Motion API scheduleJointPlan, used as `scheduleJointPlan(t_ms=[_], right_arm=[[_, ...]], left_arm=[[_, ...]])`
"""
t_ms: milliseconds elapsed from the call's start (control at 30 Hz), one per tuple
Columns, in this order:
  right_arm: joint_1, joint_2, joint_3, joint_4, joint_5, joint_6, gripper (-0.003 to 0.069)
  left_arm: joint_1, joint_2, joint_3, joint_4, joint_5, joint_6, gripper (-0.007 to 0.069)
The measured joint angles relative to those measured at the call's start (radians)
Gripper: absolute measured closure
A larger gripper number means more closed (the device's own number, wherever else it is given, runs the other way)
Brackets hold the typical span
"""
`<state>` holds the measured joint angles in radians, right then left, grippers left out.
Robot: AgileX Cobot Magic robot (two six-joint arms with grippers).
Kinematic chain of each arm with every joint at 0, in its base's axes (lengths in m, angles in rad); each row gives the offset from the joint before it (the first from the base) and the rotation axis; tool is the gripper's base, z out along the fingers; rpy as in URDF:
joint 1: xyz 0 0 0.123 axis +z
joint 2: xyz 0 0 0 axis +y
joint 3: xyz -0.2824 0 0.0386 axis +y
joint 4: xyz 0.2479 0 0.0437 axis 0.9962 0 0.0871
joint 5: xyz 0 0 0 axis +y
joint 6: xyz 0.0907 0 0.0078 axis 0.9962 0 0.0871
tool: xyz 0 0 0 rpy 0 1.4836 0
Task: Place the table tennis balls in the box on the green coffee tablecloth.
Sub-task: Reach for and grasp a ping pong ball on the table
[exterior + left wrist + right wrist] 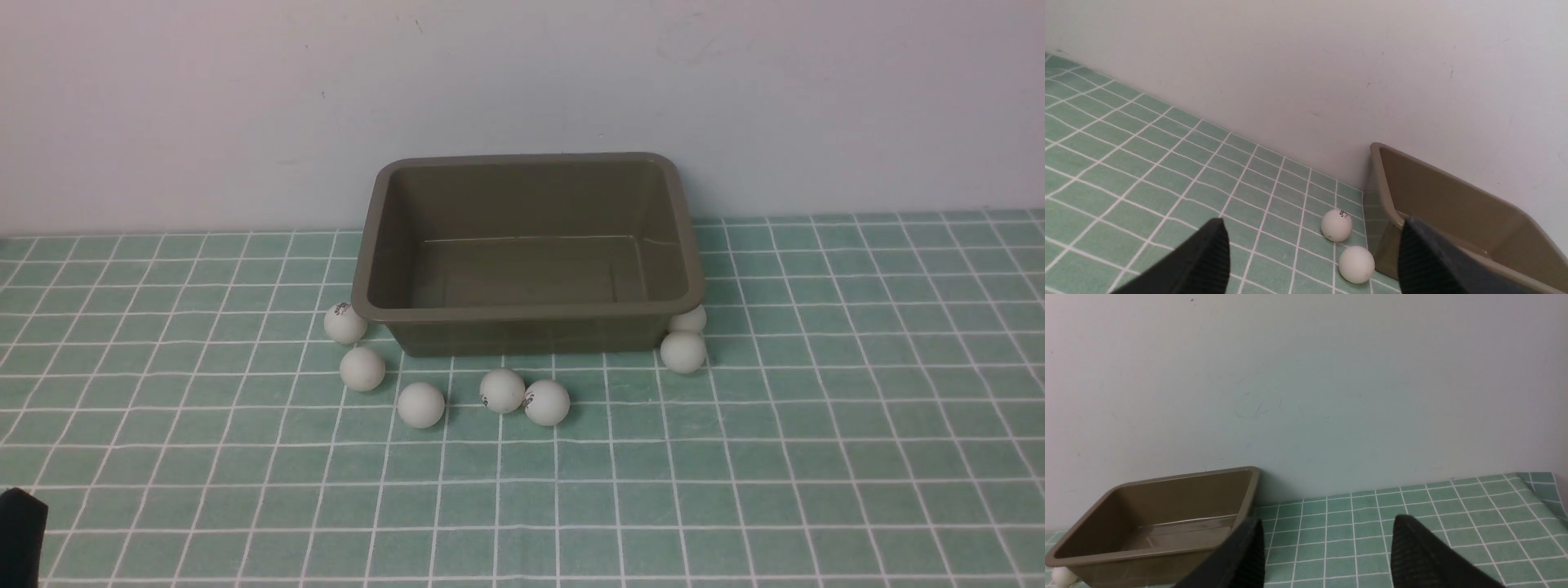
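Note:
The olive-brown box stands on the green coffee tablecloth against the wall, with nothing inside. Several white table tennis balls lie around its front: one at its left corner, another below it, a lone one and a touching pair in front, two at the right corner. My left gripper is open and empty, back from two balls beside the box. Only its black tip shows in the front view. My right gripper is open and empty, right of the box.
A pale wall rises directly behind the box. In the right wrist view the cloth's edge is folded at the far side near the wall. One ball peeks out at the box's near corner.

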<state>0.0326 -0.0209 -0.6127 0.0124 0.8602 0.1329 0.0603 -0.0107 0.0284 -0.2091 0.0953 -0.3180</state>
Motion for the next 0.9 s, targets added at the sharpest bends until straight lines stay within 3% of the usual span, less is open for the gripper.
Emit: scheduleJointPlan(t_ms=[433,567,667,900], right_arm=[[0.0,0.0,0.0,0.037,0.0,-0.049,0.0274],[0.0,0.0,0.0,0.046,0.003,-0.057,0.0274],[0.0,0.0,0.0,0.085,0.017,-0.113,0.0274],[0.0,0.024,0.0,0.231,0.023,-0.279,0.0274]], left_arm=[[0.0,0.0,0.0,-0.023,-0.004,-0.05,0.0125],[-0.002,0.0,-0.013,-0.024,0.069,-0.051,0.0125],[-0.002,0.0,-0.086,-0.049,0.172,-0.026,0.0125],[-0.002,0.0,-0.234,-0.207,0.211,0.046,0.0125]])
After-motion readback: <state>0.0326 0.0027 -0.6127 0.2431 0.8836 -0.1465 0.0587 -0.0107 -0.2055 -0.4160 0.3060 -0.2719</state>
